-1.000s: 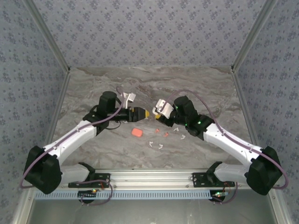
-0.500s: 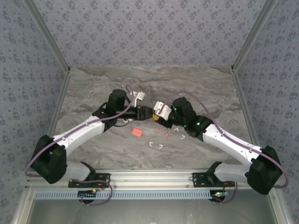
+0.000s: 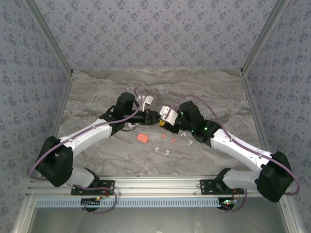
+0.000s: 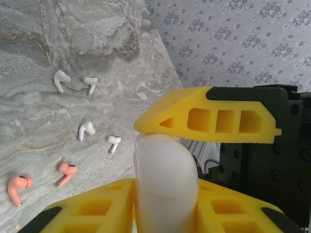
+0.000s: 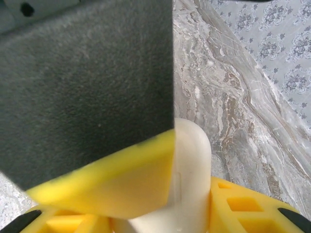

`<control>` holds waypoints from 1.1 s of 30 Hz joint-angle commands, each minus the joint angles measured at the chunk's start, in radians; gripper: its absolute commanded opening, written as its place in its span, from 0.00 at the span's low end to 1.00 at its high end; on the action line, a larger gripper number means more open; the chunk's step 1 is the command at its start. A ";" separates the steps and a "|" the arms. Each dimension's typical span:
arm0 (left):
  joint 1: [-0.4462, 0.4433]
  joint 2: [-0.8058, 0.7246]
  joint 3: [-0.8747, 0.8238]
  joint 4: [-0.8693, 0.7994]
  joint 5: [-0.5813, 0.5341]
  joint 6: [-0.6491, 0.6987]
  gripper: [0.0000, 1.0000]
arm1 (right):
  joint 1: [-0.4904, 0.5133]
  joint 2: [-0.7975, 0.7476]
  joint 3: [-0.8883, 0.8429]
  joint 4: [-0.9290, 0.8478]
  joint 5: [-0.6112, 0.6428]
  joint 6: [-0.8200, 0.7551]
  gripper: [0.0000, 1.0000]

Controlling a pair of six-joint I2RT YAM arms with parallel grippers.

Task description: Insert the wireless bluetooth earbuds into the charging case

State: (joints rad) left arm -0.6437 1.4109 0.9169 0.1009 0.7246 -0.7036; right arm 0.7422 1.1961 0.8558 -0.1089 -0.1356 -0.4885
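A white charging case [image 4: 165, 179] hangs above the table between both grippers. In the left wrist view my left gripper [image 4: 165, 204] is shut on it, a yellow finger against each side. In the right wrist view my right gripper [image 5: 172, 213] also grips the case [image 5: 192, 165]; the left gripper's black and yellow finger [image 5: 97, 121] covers its left part. Seen from above, the left gripper [image 3: 153, 118] and right gripper [image 3: 165, 122] meet tip to tip. Loose on the table lie several earbuds: white earbuds [image 4: 86, 129] [image 3: 167, 152] and salmon-pink earbuds [image 4: 65, 172] [image 3: 172, 140].
A salmon-pink case [image 3: 142, 138] lies on the marble table [image 3: 97, 97], left of the earbuds and just under the left forearm. Patterned walls [image 3: 155, 34] close off the back and sides. A metal rail [image 3: 155, 184] runs along the near edge.
The left arm has swung right to meet the right gripper, and its jaws have closed onto the white case. The right arm has stayed put.
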 commanded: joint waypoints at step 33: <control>-0.064 -0.290 -0.239 0.402 -0.068 0.671 0.00 | -0.256 -0.225 -0.090 0.185 -0.504 0.484 1.00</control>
State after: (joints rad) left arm -0.7071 1.1412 0.6617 0.4686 0.6312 -0.1184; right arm 0.4713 0.9546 0.7433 0.0448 -0.6361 -0.0254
